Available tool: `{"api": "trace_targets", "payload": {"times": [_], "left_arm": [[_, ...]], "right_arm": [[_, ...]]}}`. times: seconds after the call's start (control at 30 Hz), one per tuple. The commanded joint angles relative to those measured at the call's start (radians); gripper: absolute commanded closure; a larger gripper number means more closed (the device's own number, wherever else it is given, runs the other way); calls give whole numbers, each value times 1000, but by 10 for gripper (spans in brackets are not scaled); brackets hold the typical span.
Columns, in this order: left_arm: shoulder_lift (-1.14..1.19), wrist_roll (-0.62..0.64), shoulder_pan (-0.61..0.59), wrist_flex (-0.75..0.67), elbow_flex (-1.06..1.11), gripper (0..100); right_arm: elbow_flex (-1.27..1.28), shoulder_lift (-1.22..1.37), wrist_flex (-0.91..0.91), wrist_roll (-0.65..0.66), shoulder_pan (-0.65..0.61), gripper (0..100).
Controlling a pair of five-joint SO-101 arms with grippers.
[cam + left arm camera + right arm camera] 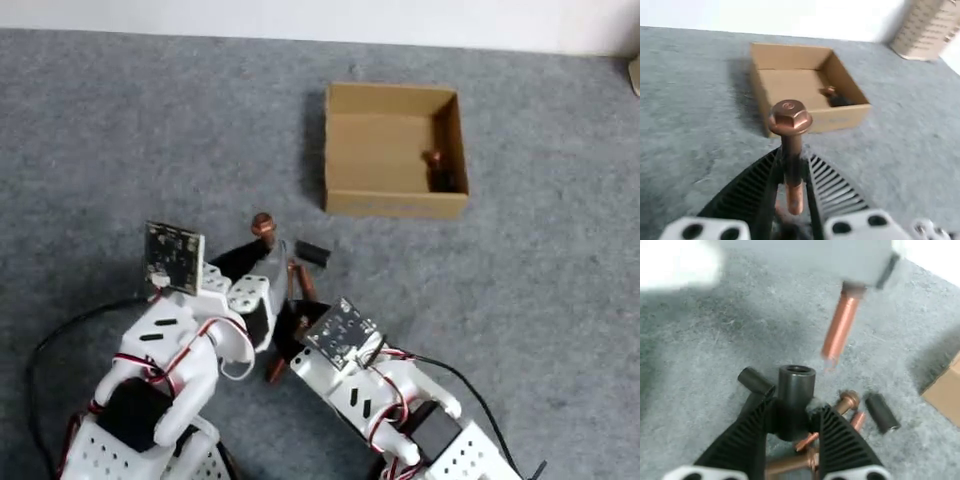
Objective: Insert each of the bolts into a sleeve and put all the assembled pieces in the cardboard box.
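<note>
The left gripper (792, 165) is clamped on a bolt (790, 120), pinching the shank about halfway down, head up, with the lower end free below the jaws. The right gripper (795, 410) is clamped on a sleeve (796, 385), gripping its lower half so it stands upright with the open bore facing up. In the right wrist view the bolt's tip hangs above the sleeve and a little to one side of the bore, not yet entered.

Both parts look like rigid metal, small but dense, and neither should deform under the grip. The shank is smooth and round, so it could pivot between the ribbed pads if the tip catches the rim. The mid-shank hold seems right, leaving enough length to slide in. The sleeve is also round and slick, and its low grip keeps the mouth clear.

Below the grippers, near the table's (120, 120) near edge, lie 3 loose sleeves (882, 412) and some loose bolts (847, 401). The box (392, 203) sits toward the far edge, with 1 assembled piece (434, 165) in its right corner.
</note>
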Motion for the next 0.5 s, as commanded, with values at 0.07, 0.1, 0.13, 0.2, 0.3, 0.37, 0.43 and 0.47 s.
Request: {"api": "trace_targets", "payload": {"times": [0.07,0.1,0.13,0.2,0.3,0.37,0.43,0.47], "left_arm": [[-15,5,48,-29,-28,995],[-21,5,45,-29,-30,994],[-38,5,39,-29,-30,994],[-101,9,22,-28,-24,994],[-237,11,-36,-29,2,994],[-311,21,-91,-29,18,994],[-286,89,-125,-29,25,994],[-266,114,-131,-28,31,994]], "right_arm": [[-7,-16,-53,-12,28,994],[-7,-16,-53,-12,28,994],[-7,-16,-53,-12,28,994],[-7,-16,-53,-12,28,994],[-7,-16,-54,-12,28,994],[-7,-16,-56,-21,28,994],[-7,-16,-56,-58,28,994],[-7,-16,-56,-61,28,994]]}}
